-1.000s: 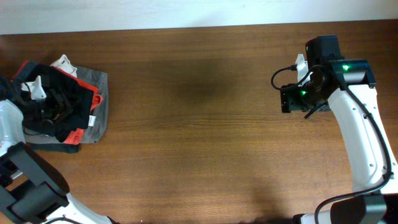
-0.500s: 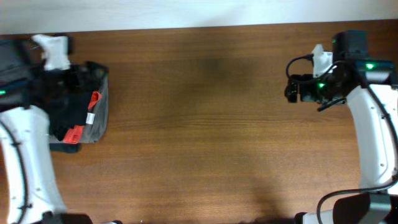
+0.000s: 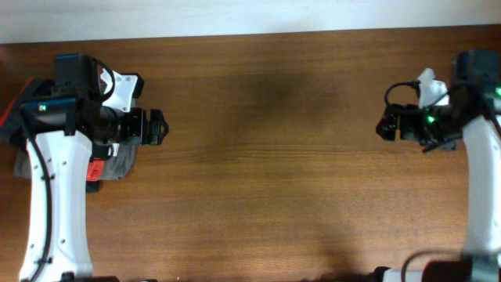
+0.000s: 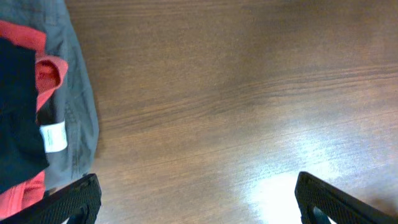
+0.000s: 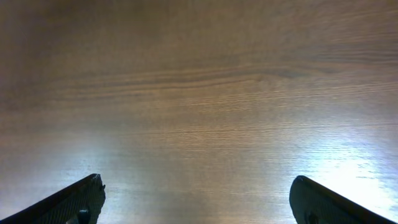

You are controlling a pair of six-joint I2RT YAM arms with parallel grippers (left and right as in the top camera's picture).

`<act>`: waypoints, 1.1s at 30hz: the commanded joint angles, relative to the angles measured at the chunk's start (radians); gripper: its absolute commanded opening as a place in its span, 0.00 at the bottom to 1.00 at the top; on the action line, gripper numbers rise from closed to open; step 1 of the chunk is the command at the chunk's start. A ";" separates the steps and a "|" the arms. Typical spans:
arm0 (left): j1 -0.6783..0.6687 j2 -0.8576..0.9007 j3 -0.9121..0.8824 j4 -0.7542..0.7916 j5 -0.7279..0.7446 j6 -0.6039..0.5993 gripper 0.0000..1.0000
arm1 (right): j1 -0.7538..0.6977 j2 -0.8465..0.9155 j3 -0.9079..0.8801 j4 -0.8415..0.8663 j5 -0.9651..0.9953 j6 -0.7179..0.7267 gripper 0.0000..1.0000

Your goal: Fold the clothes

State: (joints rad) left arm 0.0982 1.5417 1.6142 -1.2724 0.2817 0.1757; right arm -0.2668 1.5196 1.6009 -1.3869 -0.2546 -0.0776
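A dark brown wooden table point(image 3: 266, 180) fills the overhead view, with a pale wall point(image 3: 235, 16) running along its far edge. The two white robot arms stand at opposite ends, and the broad middle of the tabletop between them is bare wood grain.

Near the left edge, the left gripper point(image 3: 160, 127) points toward the table's centre. Its black fingers point(image 4: 78, 198) are spread wide with nothing between them, and only wood shows in the gap in the wrist view.

Several garments point(image 4: 18, 124) lie in a stack against the left edge, just behind and beside that gripper. From overhead they are largely hidden under the left arm point(image 3: 55, 196). Up close, black fabric lies on top of a broad grey folded garment point(image 4: 84, 118). Folds of orange-red lining point(image 4: 46, 71) are exposed, and a small white label point(image 4: 55, 138) sits at the seam. The stack is rumpled rather than flat, and neither gripper touches it.

Near the right edge, well apart from the garments, the right gripper point(image 3: 382, 125) hangs over bare table. Its fingers point(image 5: 84, 196) are likewise parted to their widest and carry nothing. A green indicator light point(image 3: 429, 119) glows on the wrist behind it.
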 commanded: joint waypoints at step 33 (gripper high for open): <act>0.003 -0.935 -0.615 0.283 -0.017 -0.024 0.99 | -0.006 -1.105 -0.644 0.268 0.060 0.007 0.99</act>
State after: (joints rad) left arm 0.0982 0.6086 1.0096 -0.9867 0.2680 0.1635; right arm -0.2714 0.4194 0.9627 -1.1210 -0.2073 -0.0784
